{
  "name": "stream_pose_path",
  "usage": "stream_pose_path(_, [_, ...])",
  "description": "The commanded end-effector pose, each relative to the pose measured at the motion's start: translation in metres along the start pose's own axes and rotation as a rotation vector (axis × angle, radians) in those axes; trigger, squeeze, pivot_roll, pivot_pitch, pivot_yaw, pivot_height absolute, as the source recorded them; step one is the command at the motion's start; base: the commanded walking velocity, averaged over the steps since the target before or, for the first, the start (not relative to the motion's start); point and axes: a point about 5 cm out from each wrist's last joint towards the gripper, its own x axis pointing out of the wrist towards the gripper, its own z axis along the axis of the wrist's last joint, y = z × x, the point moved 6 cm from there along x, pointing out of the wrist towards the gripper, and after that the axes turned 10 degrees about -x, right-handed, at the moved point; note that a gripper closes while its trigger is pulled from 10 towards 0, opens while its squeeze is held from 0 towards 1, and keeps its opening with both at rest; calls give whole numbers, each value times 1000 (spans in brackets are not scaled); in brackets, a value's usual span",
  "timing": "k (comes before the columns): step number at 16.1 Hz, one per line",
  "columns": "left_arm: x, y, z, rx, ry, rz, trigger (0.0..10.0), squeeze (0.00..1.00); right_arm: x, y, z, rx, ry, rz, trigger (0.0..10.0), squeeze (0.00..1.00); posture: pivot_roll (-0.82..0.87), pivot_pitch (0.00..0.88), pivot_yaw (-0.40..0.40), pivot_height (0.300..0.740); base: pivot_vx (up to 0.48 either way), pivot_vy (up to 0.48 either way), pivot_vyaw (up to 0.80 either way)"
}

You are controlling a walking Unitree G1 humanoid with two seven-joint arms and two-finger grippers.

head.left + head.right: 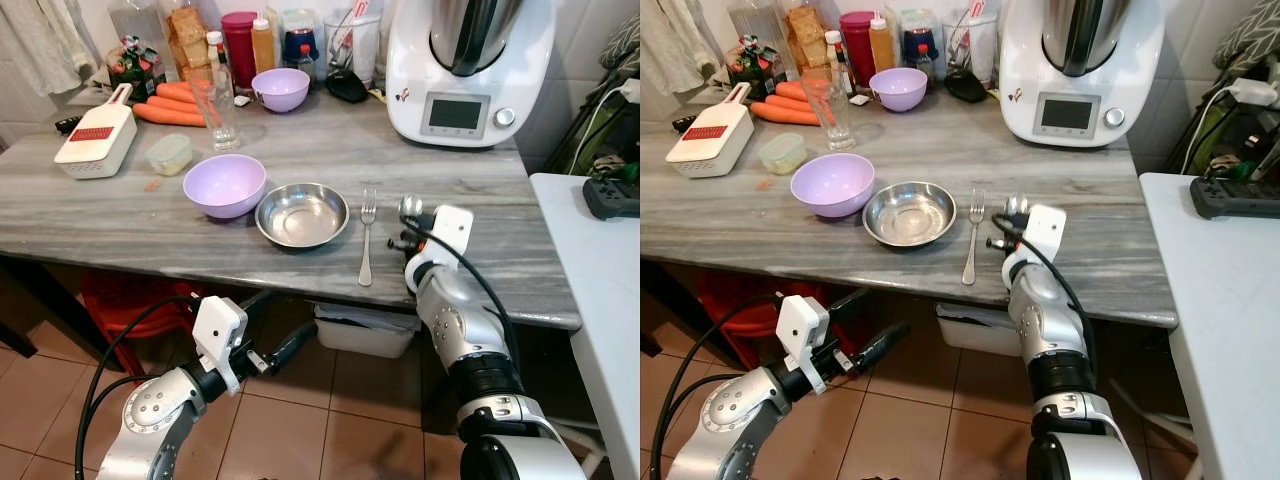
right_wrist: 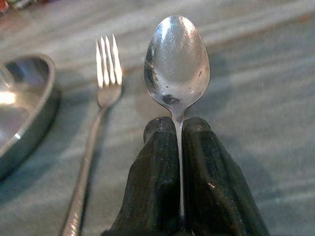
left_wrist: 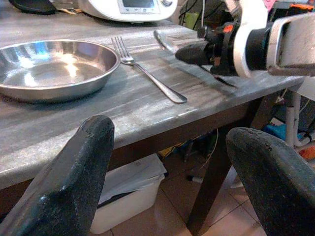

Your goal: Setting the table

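Note:
A steel bowl (image 1: 302, 214) sits near the front of the grey table (image 1: 120, 215), with a fork (image 1: 367, 233) lying just to its right. My right gripper (image 1: 406, 232) hovers right of the fork, shut on a spoon (image 2: 176, 61) whose bowl (image 1: 410, 207) points away from me. The black fingers (image 2: 152, 187) pinch the spoon's handle. A lilac bowl (image 1: 224, 184) stands left of the steel one. My left gripper (image 1: 275, 330) is held open just in front of the table's front edge, its fingers (image 3: 69, 182) wide apart and holding nothing.
A white kitchen machine (image 1: 458, 70) stands at the back right. A drinking glass (image 1: 220, 108), small lidded tub (image 1: 169, 154), white grater (image 1: 97, 138), carrots (image 1: 170, 108), second lilac bowl (image 1: 281, 88) and bottles crowd the back left. A white side counter (image 1: 600, 300) lies to the right.

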Motion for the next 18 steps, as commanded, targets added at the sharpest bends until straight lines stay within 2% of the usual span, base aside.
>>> stream_pose_path(1, [-1,-4,3,7,3,-23,10000,0,2,4,12,12,-28,4,10000,0,26,119,49,740,0,0,0])
stream_pose_path(5, [-1,-4,3,3,9,-32,10000,0,7,4,7,9,-14,2,10000,0,26,118,50,740,0,0,0])
stream_pose_path(9, [-2,-7,1,-5,12,-38,10000,0,13,2,12,-10,-18,9,10000,0,33,121,48,740,0,0,0])
stream_pose_path(17, [-5,-11,4,-6,15,-43,10000,0,16,3,9,-32,-13,21,10000,0,47,134,52,740,0,0,0])
stream_pose_path(18, [-5,-12,5,-9,14,-51,10000,0,16,4,6,-35,-9,27,10000,1000,50,135,53,740,0,0,0])
